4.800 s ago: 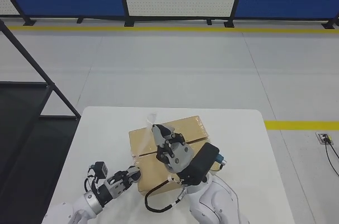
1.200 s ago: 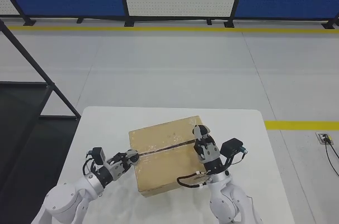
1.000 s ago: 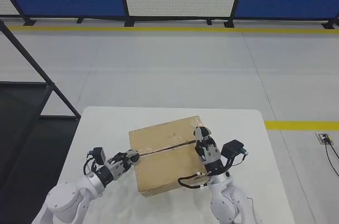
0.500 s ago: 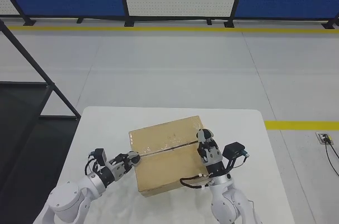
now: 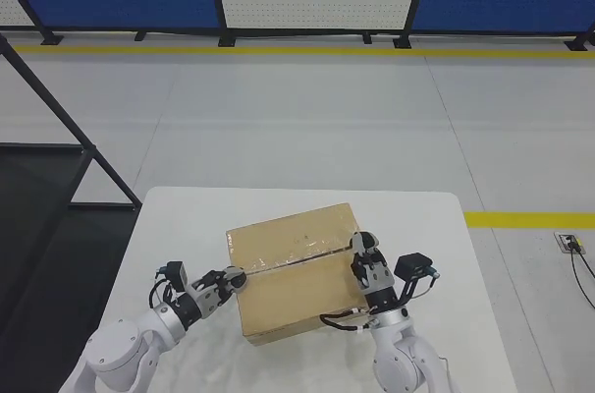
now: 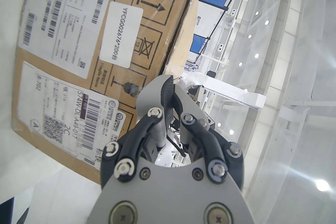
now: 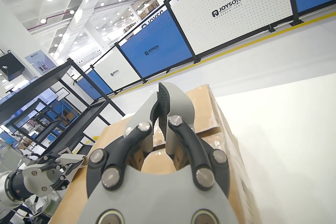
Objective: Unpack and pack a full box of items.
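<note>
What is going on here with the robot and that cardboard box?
A two-armed robot is working at a cardboard box that sits on the white table. The box's top flaps are closed along the middle seam, so it has not been opened yet. The left gripper is at the box's left side, by one end of the seam, with its fingers shut. The right gripper is at the seam's other end, on the right edge, also shut. Neither gripper holds anything.

Bright, even overhead light; soft shadows.
</note>
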